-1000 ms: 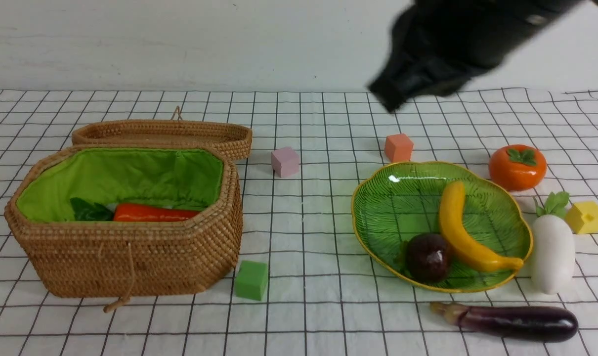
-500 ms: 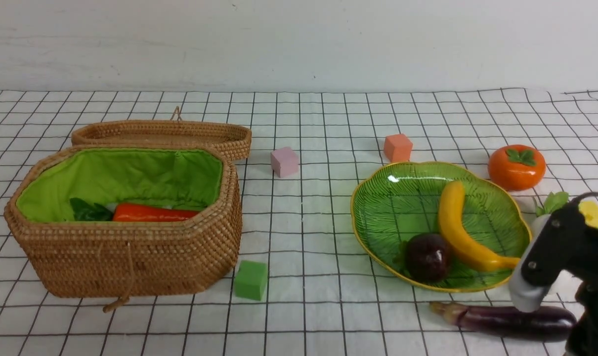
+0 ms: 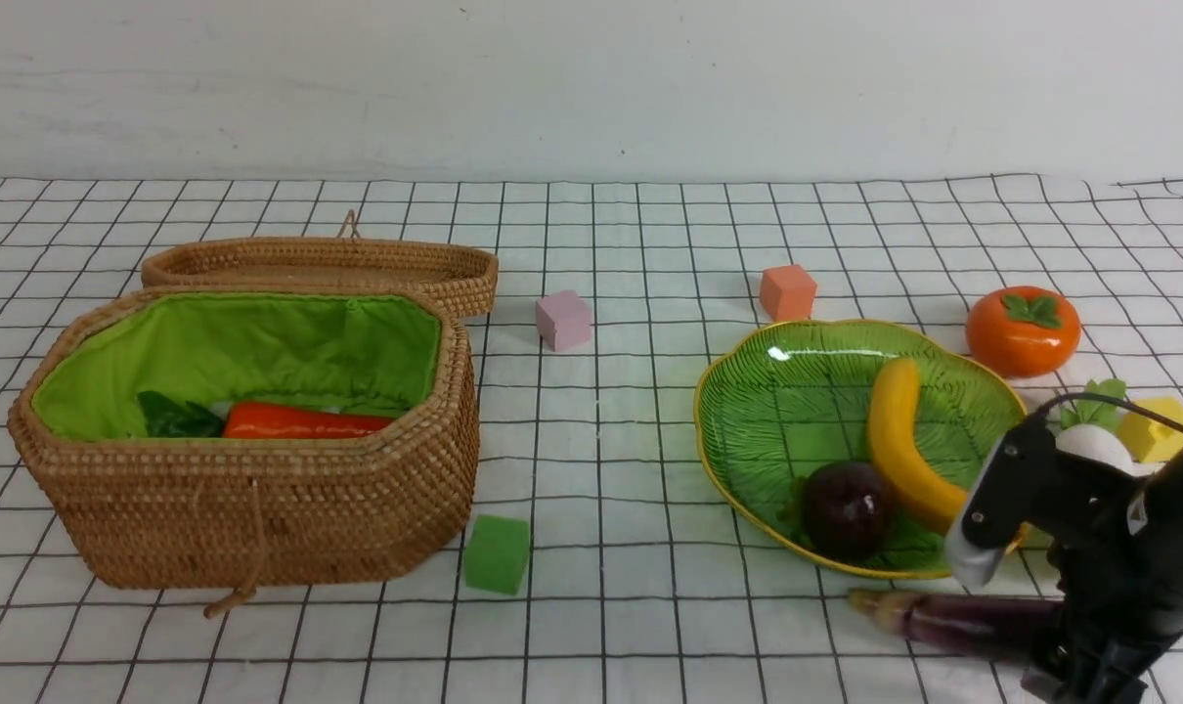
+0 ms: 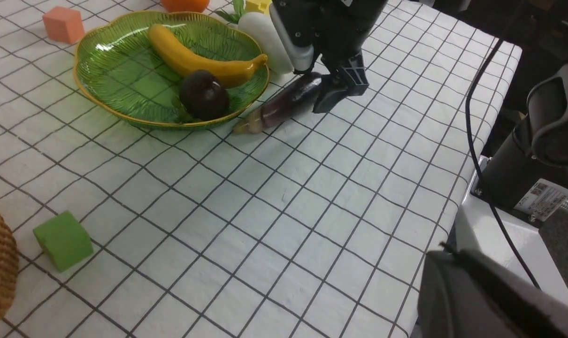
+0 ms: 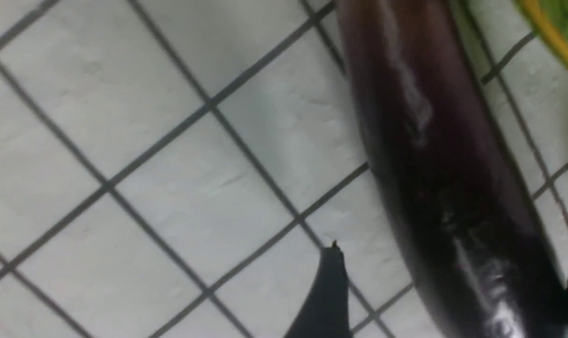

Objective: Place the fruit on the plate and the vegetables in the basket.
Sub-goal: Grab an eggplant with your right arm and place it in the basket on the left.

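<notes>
We see yellow banana [image 3: 904,440], purple mangosteen [image 3: 846,508] on green leaf plate [image 3: 777,401], red pepper [image 3: 298,420] in wicker basket [image 3: 259,518]; orange persimmon [image 3: 1022,330], white radish [image 3: 1095,445], long purple eggplant [image 3: 953,621] pending on checked cloth [image 3: 601,440], right claw [image 5: 453,272] open astride eggplant, empty.

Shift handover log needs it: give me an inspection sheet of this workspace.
Surface: white gridded cloth.
Job's things: red pepper in green-lined wicker basket; yellow banana, dark-purple mangosteen on green leaf-shaped plate; orange persimmon, white radish, purple eggplant on cloth.
Clutter: pink cube, orange cube, green cube, yellow cube; wicker lid.
End effectors: right end effector open astride eggplant; left end effector unclear.
Cables: black cable beside the cloth.
Surroundings: white wall.
</notes>
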Available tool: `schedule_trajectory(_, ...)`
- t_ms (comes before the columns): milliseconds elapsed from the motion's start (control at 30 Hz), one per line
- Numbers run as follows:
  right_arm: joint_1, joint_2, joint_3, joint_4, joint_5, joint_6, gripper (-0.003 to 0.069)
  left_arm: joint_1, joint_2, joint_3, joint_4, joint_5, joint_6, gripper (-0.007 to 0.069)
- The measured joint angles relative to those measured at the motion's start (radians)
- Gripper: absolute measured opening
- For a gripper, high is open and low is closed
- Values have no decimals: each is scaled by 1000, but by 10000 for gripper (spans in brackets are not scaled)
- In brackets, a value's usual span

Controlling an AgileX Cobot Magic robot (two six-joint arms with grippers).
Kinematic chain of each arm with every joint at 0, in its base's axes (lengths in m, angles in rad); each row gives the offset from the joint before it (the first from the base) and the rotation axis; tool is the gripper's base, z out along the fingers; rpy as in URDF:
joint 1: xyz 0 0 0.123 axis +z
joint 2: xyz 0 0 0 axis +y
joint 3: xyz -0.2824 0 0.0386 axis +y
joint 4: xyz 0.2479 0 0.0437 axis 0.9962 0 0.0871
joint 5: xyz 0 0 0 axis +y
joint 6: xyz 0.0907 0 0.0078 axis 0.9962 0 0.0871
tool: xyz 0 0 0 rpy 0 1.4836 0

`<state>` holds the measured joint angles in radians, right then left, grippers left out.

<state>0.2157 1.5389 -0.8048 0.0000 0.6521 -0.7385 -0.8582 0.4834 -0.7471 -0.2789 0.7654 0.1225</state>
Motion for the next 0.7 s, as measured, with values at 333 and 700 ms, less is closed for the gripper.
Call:
schedule_trajectory(333, 0, 80, 1, 87, 21, -141, 430, 0, 0, 0, -10, 10, 0, -13)
schedule_trajectory(700, 182, -116, -51, 195, 312, -45, 430, 0, 0, 0, 145, 6, -179, -13)
